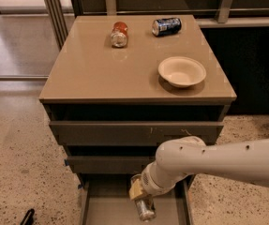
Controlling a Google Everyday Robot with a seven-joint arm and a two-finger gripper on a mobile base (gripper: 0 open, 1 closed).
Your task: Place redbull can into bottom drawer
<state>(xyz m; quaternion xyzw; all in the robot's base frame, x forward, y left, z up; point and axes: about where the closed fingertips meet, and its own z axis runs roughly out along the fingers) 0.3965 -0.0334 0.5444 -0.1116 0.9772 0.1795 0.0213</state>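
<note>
Here we go: my gripper [138,192] is down low, tucked under the fronts of the two upper drawers [134,132] and hanging over the open bottom drawer [107,205]. The silver can [145,210] sits right at the gripper's tip, touching it. It is tilted, with its shiny end pointing down and away from my wrist, inside the drawer's outline and nearer the right wall than the left. The gripper is clamped on the can, not slack around it. I cannot tell whether the can's lower end rests on the drawer floor or hangs just above it. My arm [227,161] comes in from the right and bends down into the opening. Far above and behind the gripper, on the cabinet top [101,69], lie a red-orange can [119,34] and a blue can [166,26], with a pale bowl [182,71] closer to the front edge. None of them matter here. My call: this is the placing step, and the carry is as good as done. The next move needs a gentle lowering until the can is supported by the floor. After that comes a clean release, then a lift straight up and out, without clipping the drawer front overhead or knocking the can so it rolls.
</note>
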